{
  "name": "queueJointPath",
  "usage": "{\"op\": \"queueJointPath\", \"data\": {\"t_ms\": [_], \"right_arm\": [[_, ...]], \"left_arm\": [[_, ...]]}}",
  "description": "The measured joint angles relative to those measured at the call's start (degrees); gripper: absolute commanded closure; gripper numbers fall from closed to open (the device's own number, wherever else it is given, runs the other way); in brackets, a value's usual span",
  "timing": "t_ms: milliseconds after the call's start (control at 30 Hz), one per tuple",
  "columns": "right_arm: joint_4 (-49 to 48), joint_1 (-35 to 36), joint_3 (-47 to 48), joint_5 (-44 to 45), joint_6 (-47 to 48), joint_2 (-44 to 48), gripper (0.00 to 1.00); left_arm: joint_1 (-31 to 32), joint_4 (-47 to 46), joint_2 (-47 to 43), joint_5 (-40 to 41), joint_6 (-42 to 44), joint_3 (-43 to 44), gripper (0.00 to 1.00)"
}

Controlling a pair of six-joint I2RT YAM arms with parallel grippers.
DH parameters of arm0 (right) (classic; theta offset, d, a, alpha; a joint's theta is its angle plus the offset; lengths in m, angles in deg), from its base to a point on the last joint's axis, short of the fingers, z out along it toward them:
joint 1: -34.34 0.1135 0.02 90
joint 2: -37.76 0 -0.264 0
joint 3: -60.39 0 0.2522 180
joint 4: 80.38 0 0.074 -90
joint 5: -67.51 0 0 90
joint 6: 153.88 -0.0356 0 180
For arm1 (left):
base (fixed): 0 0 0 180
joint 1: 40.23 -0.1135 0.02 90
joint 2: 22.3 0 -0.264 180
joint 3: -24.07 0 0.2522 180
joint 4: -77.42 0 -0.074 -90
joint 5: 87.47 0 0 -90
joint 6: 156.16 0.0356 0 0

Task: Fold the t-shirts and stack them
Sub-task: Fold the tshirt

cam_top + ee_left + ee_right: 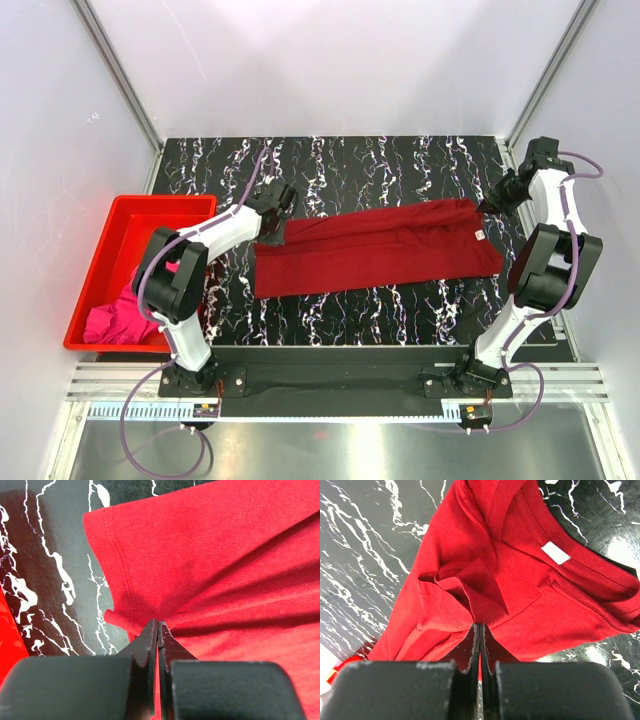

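The dark crimson red cloth t-shirt [375,250] lies across the middle of the black marble-patterned table [400,160] as a long band, one layer of cloth over another; its left end sits a little nearer to the arm bases than its right end. The small white neck label [555,553] shows at the right end, inside the collar.

The left gripper [158,622] is at the left end of this shirt; its jaws are pressed together with a bunched pinch of the red cloth between the tips, just beside the stitched edge. The right gripper [480,625] is at the right end, near the collar; its jaws are also together, clamped on a small raised fold of the same shirt. Between the two grippers the cloth rests flat on the table.

The bright magenta pink cloth t-shirt [120,315] lies crumpled in the near part of the rigid red plastic bin [165,203]; the bin stands at the left edge of the table, well apart from the crimson shirt.
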Motion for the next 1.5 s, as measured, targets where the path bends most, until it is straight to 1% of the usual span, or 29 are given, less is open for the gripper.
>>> {"op": "queueJointPath", "data": {"t_ms": [133,167,200,267,300,367,400,467,600,700,733,767,900,1000,1067,1200,1233,1267,1300,1333,1367,1400,1433,1500], "right_arm": [[-0.04,0.00,-1.29,0.13,0.20,0.00,1.00],[-0.04,0.00,-1.68,0.15,0.26,0.00,1.00],[-0.02,0.00,-2.01,0.17,0.35,0.00,1.00],[-0.02,0.00,-2.60,0.22,0.42,0.00,1.00],[-0.02,0.00,-2.86,0.26,0.44,0.00,1.00],[-0.31,0.00,-3.96,0.26,0.55,0.22,1.00],[-0.42,0.00,-4.76,0.26,0.57,0.44,1.00],[-0.35,0.00,-6.25,0.28,0.59,0.83,1.00],[-0.35,0.00,-9.70,0.87,1.01,1.99,0.94],[-0.33,0.00,-12.46,1.86,1.79,3.19,0.92],[-0.26,0.00,-13.14,2.25,2.08,3.43,0.92],[-0.22,0.00,-13.62,2.78,2.36,3.58,0.92],[-0.72,0.00,-16.57,4.59,3.61,3.78,0.92],[-0.50,0.00,-18.12,5.68,4.28,3.78,0.88],[-0.46,0.00,-18.56,5.99,4.76,3.89,0.84],[-0.55,0.00,-20.98,6.34,5.77,6.29,0.79],[-0.61,0.00,-22.12,6.34,5.95,7.52,0.77],[-0.44,0.00,-23.23,6.58,6.14,8.81,0.68],[-0.07,0.00,-23.89,6.91,6.29,9.90,0.61],[0.02,-0.02,-24.09,7.37,6.54,10.78,0.58],[-0.20,-0.09,-23.89,7.43,6.73,11.26,0.56],[-0.33,-0.15,-22.99,7.39,6.86,11.37,0.51],[-0.87,-0.24,-21.22,7.17,6.80,10.88,0.50],[-2.36,-0.35,-17.31,6.32,6.56,8.72,0.50]], "left_arm": [[0.00,-0.04,0.90,0.00,0.00,0.00,1.00],[0.00,-0.04,1.07,-0.02,0.00,0.00,0.92],[0.00,0.00,1.22,-0.02,0.02,0.00,0.87],[0.00,0.20,1.22,-0.02,0.00,0.00,0.79],[0.00,0.24,1.20,-0.02,-0.09,0.00,0.70],[0.00,0.61,1.16,-0.02,-0.39,0.00,0.59],[0.00,0.92,0.87,-0.04,-0.66,0.00,0.52],[-0.02,1.66,-0.68,-0.13,-1.31,-0.28,0.50],[-0.07,2.43,-7.69,-0.98,-2.93,-1.46,0.50],[-0.63,1.07,-11.39,-2.89,-3.91,-1.05,0.58],[-1.03,1.09,-10.99,-4.09,-4.17,-0.26,0.65],[-1.36,0.87,-10.12,-4.81,-4.35,0.46,0.66],[-3.10,-0.11,-1.81,-8.41,-5.14,3.45,0.67],[-4.00,0.92,2.97,-9.75,-5.75,3.45,0.67],[-4.57,1.68,4.76,-10.23,-6.01,3.45,0.67],[-5.49,2.62,5.22,-10.49,-6.05,3.80,0.67],[-5.62,2.82,5.27,-10.54,-6.03,4.15,0.67],[-5.79,3.06,5.27,-10.56,-6.03,4.68,0.67],[-5.84,3.21,5.27,-10.60,-6.03,5.09,0.67],[-5.88,3.21,5.27,-10.67,-6.03,5.60,0.67],[-6.01,3.19,5.27,-10.75,-6.03,6.01,0.67],[-6.08,3.17,5.27,-10.75,-6.05,6.32,0.67],[-6.10,3.21,5.27,-10.75,-6.05,6.51,0.67],[-6.10,3.21,5.27,-10.75,-6.05,6.62,0.67]]}}
